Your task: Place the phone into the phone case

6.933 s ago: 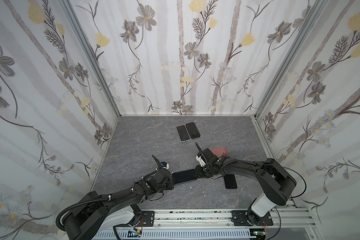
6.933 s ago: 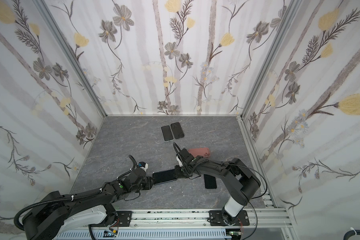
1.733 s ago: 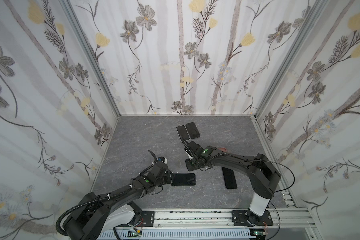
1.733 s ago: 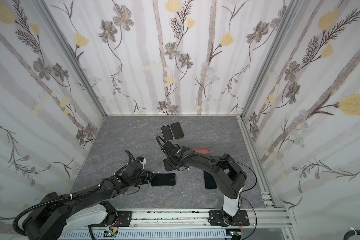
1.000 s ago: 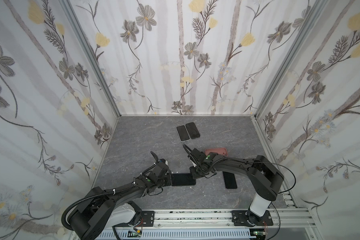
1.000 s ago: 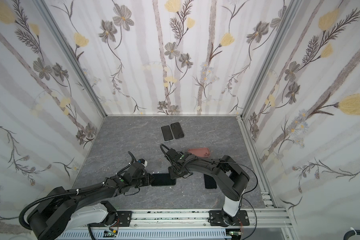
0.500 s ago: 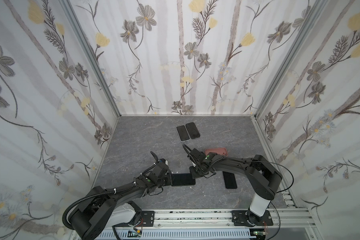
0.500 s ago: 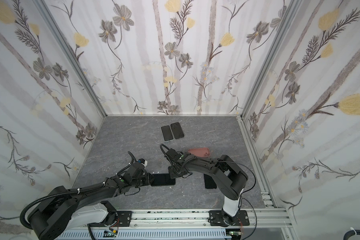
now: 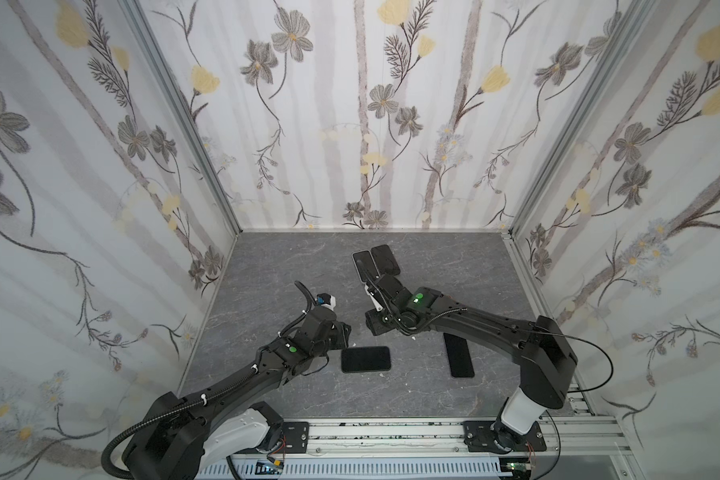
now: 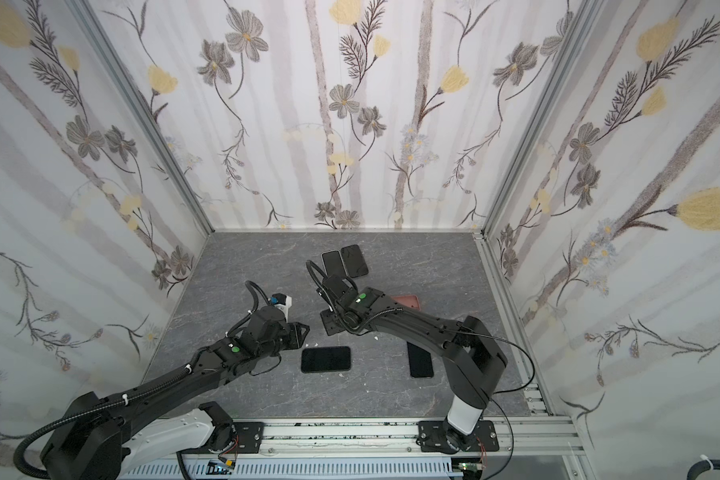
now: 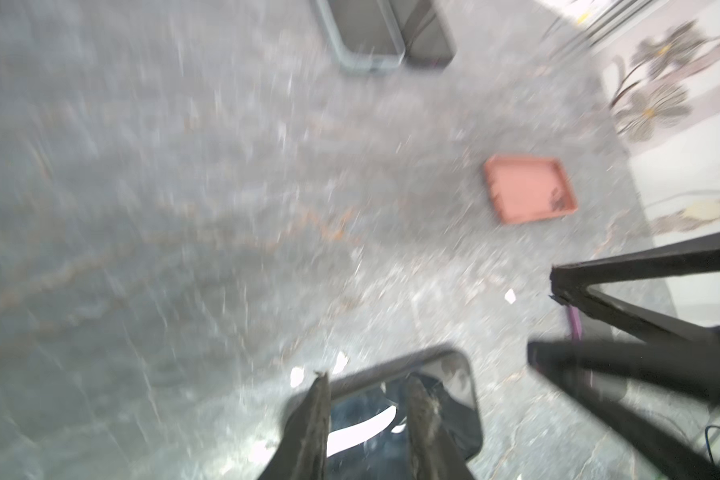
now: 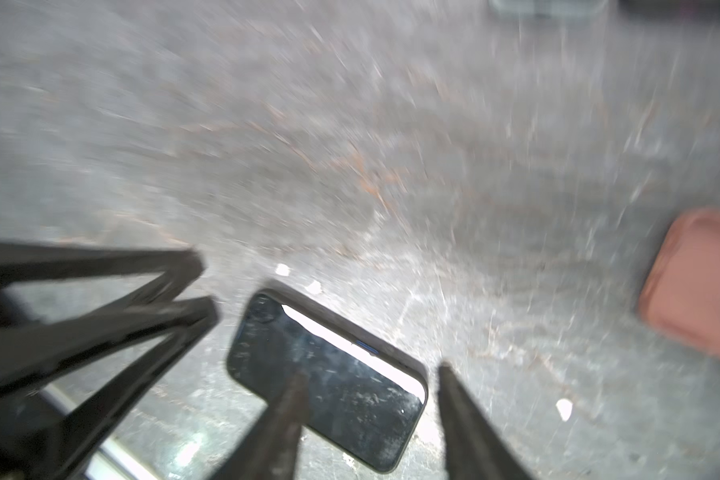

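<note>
Phone [image 9: 366, 359] and dark phone case [image 9: 344, 360] lie together flat on the table [image 9: 267, 291], near its front edge, between the two arms. A dark rim shows around the screen in both wrist views, so we judge the phone seated, though blur hides the corners. The left jaws stand narrowly apart and the right jaws wide apart, both empty, hanging just beside the phone. To finish well, we should check each corner: if one rides high, we press straight down on it with closed jaws while the other arm steadies the far end. We keep clear of the red case [image 10: 408, 301] and the pair of phones [image 9: 375, 264] at the back.
</note>
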Available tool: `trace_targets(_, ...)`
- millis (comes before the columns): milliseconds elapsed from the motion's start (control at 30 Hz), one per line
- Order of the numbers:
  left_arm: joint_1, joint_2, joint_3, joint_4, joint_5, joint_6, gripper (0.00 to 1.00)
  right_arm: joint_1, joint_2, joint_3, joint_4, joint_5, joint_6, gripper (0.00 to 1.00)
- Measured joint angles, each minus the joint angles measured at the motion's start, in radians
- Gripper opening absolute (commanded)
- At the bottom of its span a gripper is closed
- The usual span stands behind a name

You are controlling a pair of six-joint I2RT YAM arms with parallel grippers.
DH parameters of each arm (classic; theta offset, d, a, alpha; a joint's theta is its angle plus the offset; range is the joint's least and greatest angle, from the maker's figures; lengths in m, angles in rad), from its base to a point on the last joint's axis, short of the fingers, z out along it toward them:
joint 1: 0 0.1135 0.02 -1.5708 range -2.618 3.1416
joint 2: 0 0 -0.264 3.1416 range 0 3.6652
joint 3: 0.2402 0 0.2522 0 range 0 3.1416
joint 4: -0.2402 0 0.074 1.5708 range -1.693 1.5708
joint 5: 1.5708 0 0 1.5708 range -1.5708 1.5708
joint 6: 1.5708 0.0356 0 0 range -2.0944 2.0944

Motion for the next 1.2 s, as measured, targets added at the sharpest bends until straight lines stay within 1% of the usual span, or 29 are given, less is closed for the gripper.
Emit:
trace_targets(100,0.001,-0.055,0.069,-0.058,-0.027,0.059,0.42,0.005,-0.029,-0.002,0.024,-0.037,-0.106,1.0)
trace_targets(167,0.002,-0.106,0.088,-0.088,-0.045,0.095,0.46,0.005,-0.027,0.018,0.025,-0.064,-0.16,1.0)
trace_targets(233,0.002,-0.173,0.09,-0.124,-0.066,0.137,0.59,0.012,-0.026,0.036,0.031,-0.064,-0.226,1.0)
trace_targets(333,0.003,-0.266,0.076,-0.146,-0.098,0.182,0.66,0.044,-0.025,0.035,0.048,-0.042,-0.324,1.0)
trace_targets(433,0.004,-0.34,0.047,-0.164,-0.115,0.237,0.69,0.076,-0.025,-0.015,0.088,0.001,-0.431,1.0)
trace_targets(567,0.004,-0.399,0.027,-0.18,-0.106,0.308,0.71,0.089,-0.018,-0.085,0.114,0.046,-0.583,1.0)
trace_targets(667,0.004,-0.437,-0.002,-0.18,-0.09,0.343,0.72,0.111,-0.014,-0.138,0.135,0.021,-0.713,1.0)
trace_targets(767,0.004,-0.463,-0.04,-0.176,-0.056,0.375,0.73,0.122,0.001,-0.172,0.146,-0.038,-0.846,1.0)
trace_targets(867,0.005,-0.468,-0.062,-0.177,-0.053,0.392,0.75,0.123,0.039,-0.172,0.149,-0.076,-0.939,0.99)
trace_targets(1033,0.005,-0.468,-0.083,-0.163,-0.048,0.414,0.77,0.136,0.133,-0.138,0.154,-0.104,-1.03,1.0)
trace_targets(1200,0.006,-0.489,-0.095,-0.172,-0.087,0.414,0.82,0.148,0.193,-0.12,0.175,-0.103,-1.064,1.0)
